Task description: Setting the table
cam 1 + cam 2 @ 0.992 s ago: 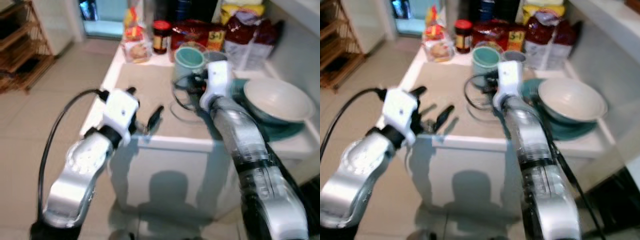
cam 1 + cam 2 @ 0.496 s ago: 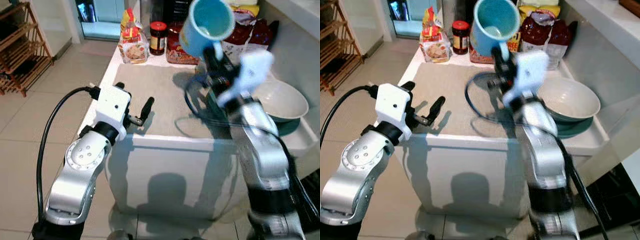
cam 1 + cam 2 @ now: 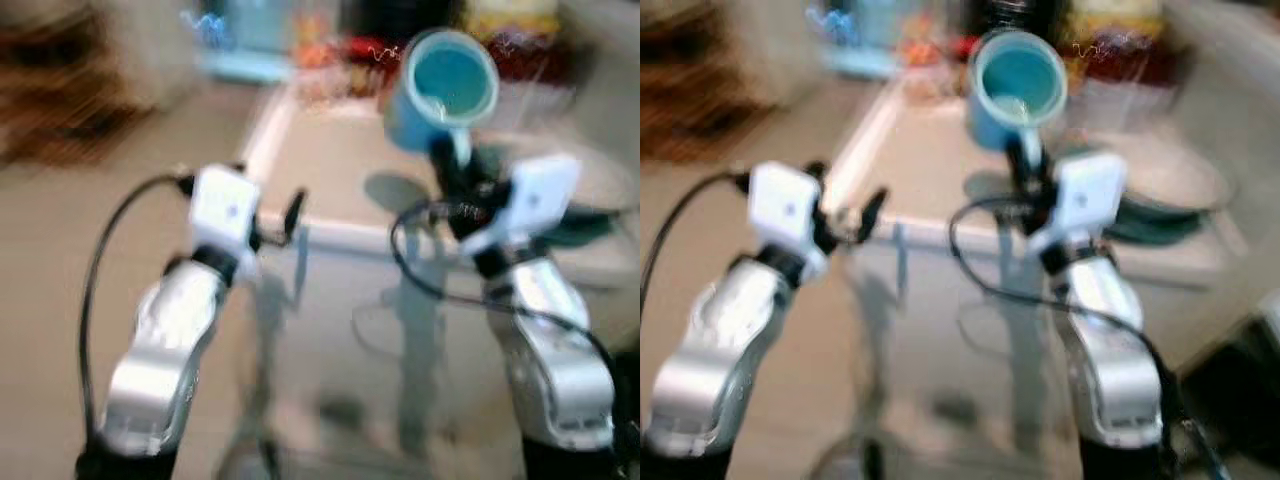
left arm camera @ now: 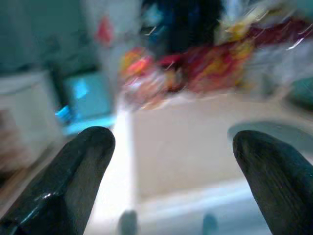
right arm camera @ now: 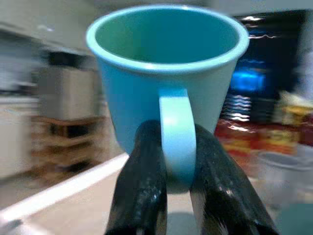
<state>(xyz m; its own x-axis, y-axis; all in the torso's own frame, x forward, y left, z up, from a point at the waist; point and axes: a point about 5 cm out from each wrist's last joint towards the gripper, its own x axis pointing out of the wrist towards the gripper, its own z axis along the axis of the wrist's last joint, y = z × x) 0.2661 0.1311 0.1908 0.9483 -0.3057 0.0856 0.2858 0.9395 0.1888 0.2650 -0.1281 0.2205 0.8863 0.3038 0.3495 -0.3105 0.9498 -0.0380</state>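
Gripping a light-blue mug (image 3: 442, 88) by its handle, the right gripper (image 3: 452, 158) holds it aloft above the near part of a white counter (image 3: 330, 170) in the left eye view, the mug's open mouth tipped toward the camera. The frame is heavily blurred. The left gripper (image 3: 285, 215) hovers just off the counter's near left corner, its black fingers parted and holding nothing. Blurred red and yellow food packages (image 3: 350, 55) line the counter's far edge, and a teal plate (image 3: 580, 230) with a pale bowl on it lies to the right of the right arm.

From the right eye view, the mug (image 3: 1018, 88) again sits at the top of the right arm, above the counter, with the left gripper (image 3: 862, 218) at the counter's front edge.

Along the left wrist view, two black fingertips (image 4: 78, 169) stand wide apart, with the beige counter top (image 4: 186, 147) and the smeared packages (image 4: 195, 68) beyond them.

Along the right wrist view, both black fingers (image 5: 142, 186) are closed on the mug's handle (image 5: 177, 137), one on each side, and the mug (image 5: 166, 73) stands upright above them, its inside empty.
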